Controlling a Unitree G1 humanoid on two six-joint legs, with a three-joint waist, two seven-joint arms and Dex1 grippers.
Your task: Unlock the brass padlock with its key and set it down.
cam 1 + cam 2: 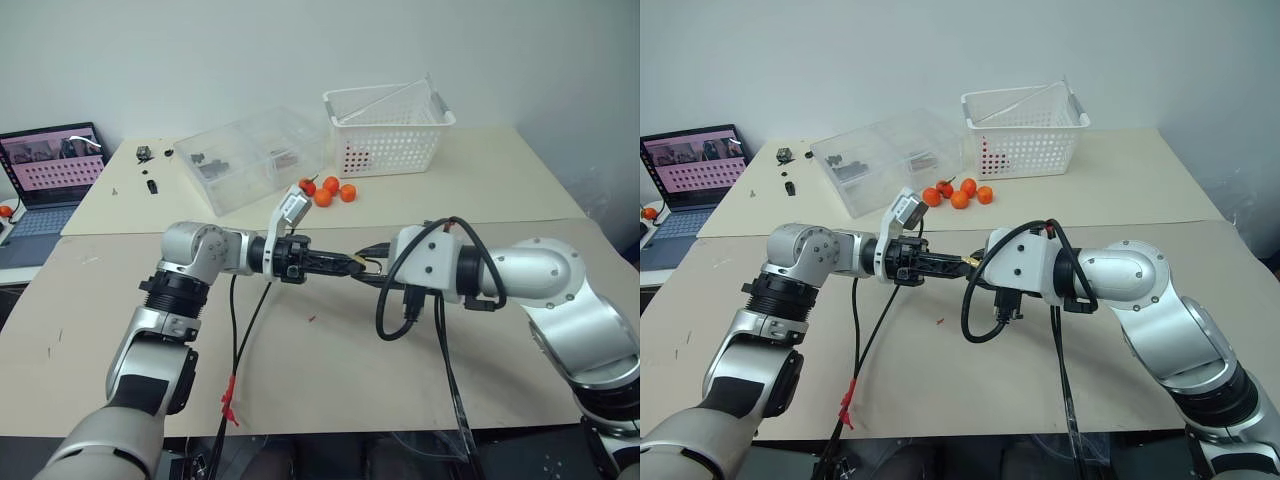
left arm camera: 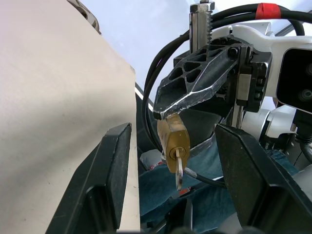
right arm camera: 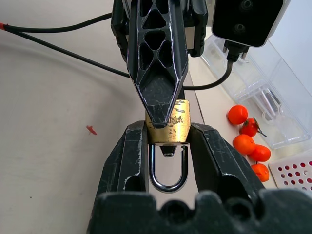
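Above the table [image 1: 300, 350], in the head views, both arms meet at mid-height, tips together. The padlock [image 1: 968, 260] is a small golden speck between them, kept off the surface so both claws can reach it. Behind sit a clear box [image 1: 250, 160], a white basket [image 1: 390, 130] and orange fruits [image 1: 330, 190].

From the left wrist, the left gripper [image 2: 170, 170] stands released, its fingers [image 2: 109, 180] wide on either side of the padlock without touching. The lock hangs from the right claw's finger, its key [image 2: 179, 170] sticking out of the keyhole toward this camera. That facing looks meant to offer the key for a pinch and twist.

From the right wrist, the right gripper [image 3: 168, 146] is clenched on the brass body, one finger on each flank, the shackle [image 3: 168, 168] looping back toward the camera. Whether it has sprung I cannot tell. Holding the body likely braces it against the turn.
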